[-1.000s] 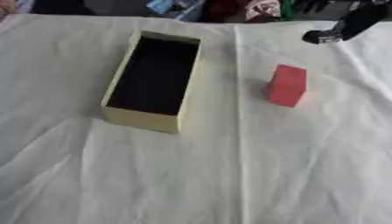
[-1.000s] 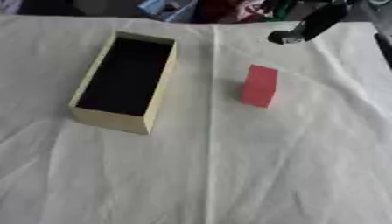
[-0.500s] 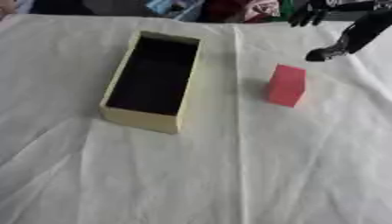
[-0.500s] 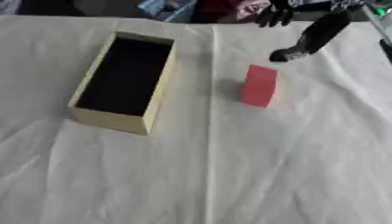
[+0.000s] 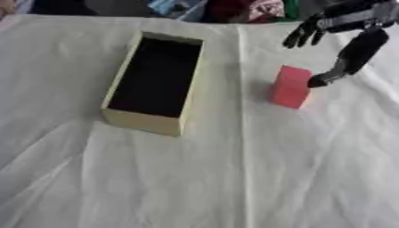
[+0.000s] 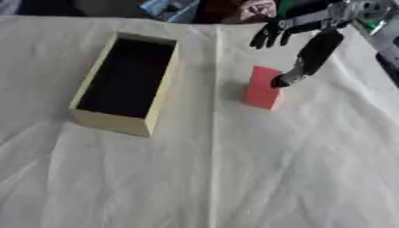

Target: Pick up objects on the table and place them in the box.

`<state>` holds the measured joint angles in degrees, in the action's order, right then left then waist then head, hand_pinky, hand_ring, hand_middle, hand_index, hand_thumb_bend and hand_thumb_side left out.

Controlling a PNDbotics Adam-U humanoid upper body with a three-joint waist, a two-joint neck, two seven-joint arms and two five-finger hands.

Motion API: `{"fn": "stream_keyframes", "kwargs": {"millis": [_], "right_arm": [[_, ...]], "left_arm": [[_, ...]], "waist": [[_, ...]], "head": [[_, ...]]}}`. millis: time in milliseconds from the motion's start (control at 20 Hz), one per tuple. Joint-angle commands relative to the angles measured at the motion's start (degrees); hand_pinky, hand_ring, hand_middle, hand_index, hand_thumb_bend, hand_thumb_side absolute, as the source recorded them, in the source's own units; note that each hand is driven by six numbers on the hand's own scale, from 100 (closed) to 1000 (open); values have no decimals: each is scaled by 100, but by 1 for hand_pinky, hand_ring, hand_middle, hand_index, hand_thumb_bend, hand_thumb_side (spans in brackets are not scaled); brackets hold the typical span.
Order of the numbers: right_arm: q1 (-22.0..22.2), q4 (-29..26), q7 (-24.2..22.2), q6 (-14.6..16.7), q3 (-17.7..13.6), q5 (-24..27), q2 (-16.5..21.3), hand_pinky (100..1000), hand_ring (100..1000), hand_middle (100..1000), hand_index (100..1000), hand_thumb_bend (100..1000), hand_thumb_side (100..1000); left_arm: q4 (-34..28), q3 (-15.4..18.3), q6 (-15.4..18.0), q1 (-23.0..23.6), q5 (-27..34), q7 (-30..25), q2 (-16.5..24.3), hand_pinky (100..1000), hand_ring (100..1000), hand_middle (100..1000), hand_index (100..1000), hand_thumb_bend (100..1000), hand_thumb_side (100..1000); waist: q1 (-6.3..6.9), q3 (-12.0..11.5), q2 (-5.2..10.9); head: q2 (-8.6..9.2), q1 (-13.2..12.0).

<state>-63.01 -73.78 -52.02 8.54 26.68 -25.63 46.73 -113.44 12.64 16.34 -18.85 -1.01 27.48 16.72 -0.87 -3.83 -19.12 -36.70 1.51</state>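
The right hand [image 6: 308,42] hangs spread, its thumb hovering near the red block's [image 6: 262,87] right edge; the box [image 6: 124,83] stands left.

— what covers the table?
— a creased white cloth [image 5: 195,178], with a straight fold line running from the far edge toward the near one.
— and beyond the far edge?
— a dark strip holding blurred clutter [image 5: 226,8]: blue, red, pink and green patches, too soft to identify.

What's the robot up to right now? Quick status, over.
Right hand open, thumb tip hovering near red block; block standing on the cloth, not gripped. Left hand not in view. Box open and empty, path clear.
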Motion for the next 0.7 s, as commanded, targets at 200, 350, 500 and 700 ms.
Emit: {"fn": "stream_keyframes", "kwargs": {"millis": [200,350,500,700], "right_arm": [[-128,15,131,-110,-40,-787,56,812,894,846,952,496,505],[-117,87,311,-155,-42,-938,35,810,893,845,951,472,516],[-103,158,402,-206,-2,-1007,-8,806,890,840,948,485,528],[-119,310,341,-269,69,-959,-127,801,886,836,944,444,551]], "left_arm": [[-115,18,3,-77,15,-33,99,568,541,518,660,205,100],[-115,18,2,-76,16,-36,96,568,541,518,660,206,100],[-115,14,4,-78,18,-44,88,568,541,519,660,206,100],[-115,12,7,-81,23,-55,82,568,541,519,660,207,100]], "waist": [[-29,-1,178],[-30,5,170],[-32,8,164],[-25,-3,163]], "head": [[-1,15],[-9,20],[-11,29],[-6,46]]}}
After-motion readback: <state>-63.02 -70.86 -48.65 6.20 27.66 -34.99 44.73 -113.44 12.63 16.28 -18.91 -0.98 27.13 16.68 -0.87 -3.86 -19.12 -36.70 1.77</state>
